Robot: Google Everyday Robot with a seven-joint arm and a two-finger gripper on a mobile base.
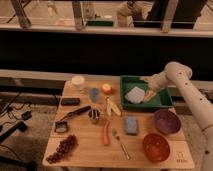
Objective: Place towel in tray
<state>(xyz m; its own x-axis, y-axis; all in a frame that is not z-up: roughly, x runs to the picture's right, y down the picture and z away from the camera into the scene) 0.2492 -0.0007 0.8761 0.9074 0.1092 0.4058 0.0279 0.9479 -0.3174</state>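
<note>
The table (85,152) is wooden, and the green tray (163,102) sits at its far right corner. The towel (135,94), a pale crumpled cloth, lies inside the tray, towards the tray's left side. The gripper (146,87) hangs over the middle of the tray, just right of the towel and at its edge; whether it touches the cloth cannot be told. Its fingers (149,95) look spread and grip nothing. The white arm (187,92) reaches in from beyond the right edge. Along the far edge stand a white tub (77,81) and an orange (106,88), with a grey-blue object (94,93) between them. A banana (113,106) lies near the table's middle, beside a metal cup (93,116). Near the left edge lie a black bar (70,101), a dark-handled tool (75,112) and a small black box (61,127). Grapes (62,146) sit at the near left corner. A carrot (106,133), a fork (120,144) and a blue sponge (131,125) lie towards the near edge. By the right edge are a purple bowl (166,121) and, at the near right corner, a red bowl (155,146).
</note>
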